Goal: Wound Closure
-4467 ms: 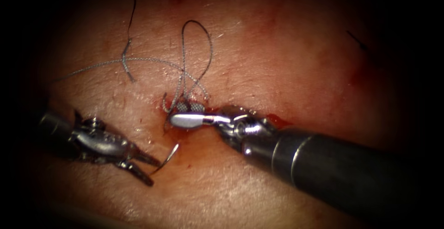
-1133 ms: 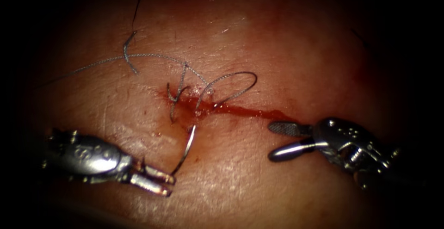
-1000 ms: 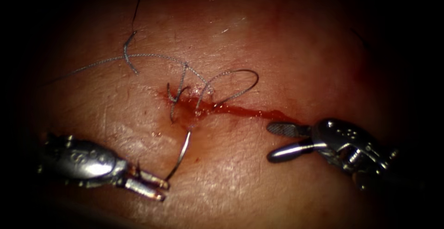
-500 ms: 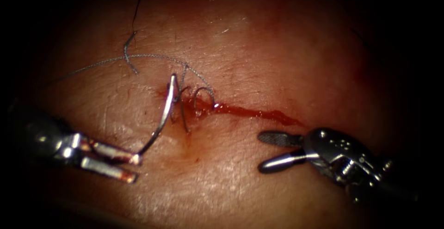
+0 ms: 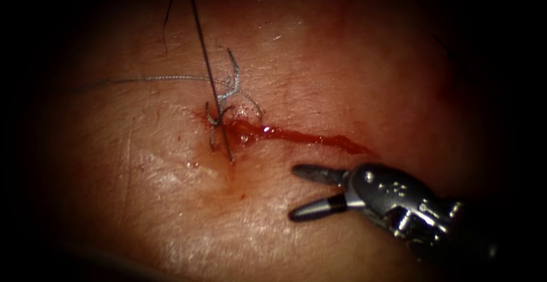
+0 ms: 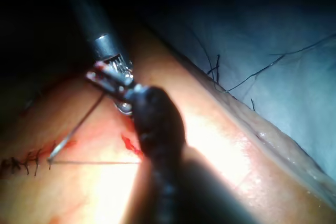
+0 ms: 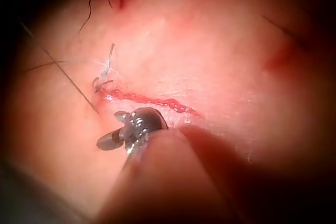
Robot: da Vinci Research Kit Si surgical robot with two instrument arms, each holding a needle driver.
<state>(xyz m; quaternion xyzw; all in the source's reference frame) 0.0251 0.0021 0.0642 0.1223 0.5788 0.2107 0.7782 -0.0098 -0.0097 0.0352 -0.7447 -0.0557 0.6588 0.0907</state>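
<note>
The cut (image 5: 307,138) runs to the right across the tissue (image 5: 342,65), lined with red fluid. At its left end sits a stitch with short thread ends (image 5: 228,97). A taut thread (image 5: 208,71) rises steeply from the tissue just below the stitch. In the left wrist view the thread (image 6: 76,129) reaches my left tool (image 6: 107,80), which is shut and holds the needle clear of the tissue. My right tool (image 5: 292,193) hovers below the cut with its jaws open and nothing in them. The right wrist view shows the right tool (image 7: 107,128) beside the cut (image 7: 147,99).
A long thread tail (image 5: 142,78) lies on the tissue to the left of the stitch. A dark loose strand (image 5: 166,14) lies further up. A blue drape (image 6: 273,40) borders the tissue's edge in the left wrist view.
My left tool has carried the needle up and away from the wound, pulling the thread through. The loose loop over the cut has drawn down to nothing. My right tool has moved left, still open.
</note>
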